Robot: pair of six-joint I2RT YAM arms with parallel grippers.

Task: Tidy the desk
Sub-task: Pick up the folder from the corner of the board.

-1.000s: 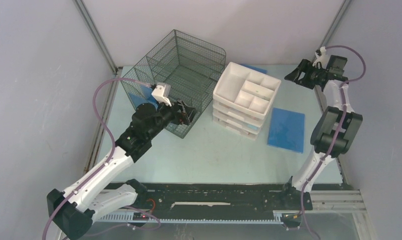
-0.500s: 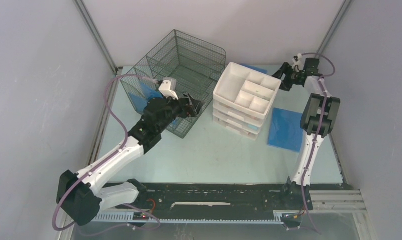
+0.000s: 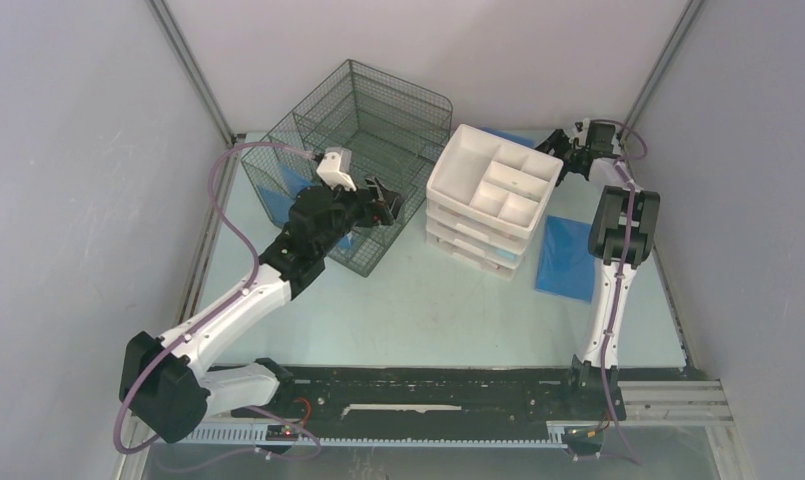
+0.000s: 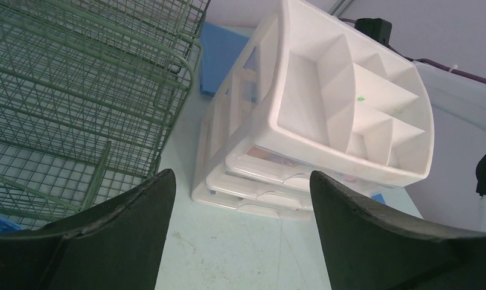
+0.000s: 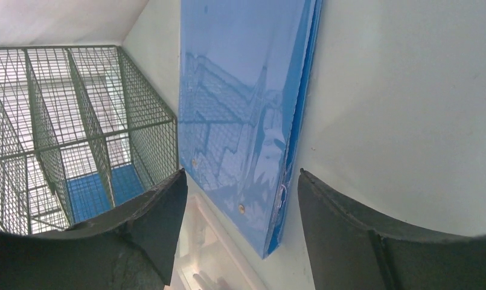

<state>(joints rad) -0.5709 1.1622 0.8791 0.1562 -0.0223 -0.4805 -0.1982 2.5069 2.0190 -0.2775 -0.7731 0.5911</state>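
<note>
Reaching over the far edge of the pale green desk [image 3: 418,300], which spreads beneath both arms, the right gripper [image 5: 239,178] holds its jaws apart and empty, straddling the near end of a blue folder [image 5: 240,90] behind the white drawer unit [image 3: 493,190]. The folder's long axis runs straight away from the claw, toward the wire organizer [image 3: 378,120]. The left gripper [image 4: 240,181], also open and empty, is farther off. Three folders: this one, a second folder [image 3: 570,258] flat beside the drawer unit, a third folder [image 3: 278,185] inside the organizer. One drawer unit, one organizer

Mesh organizer [image 3: 373,150], drawer unit [image 3: 493,200], blue folder [image 3: 568,260]
</note>
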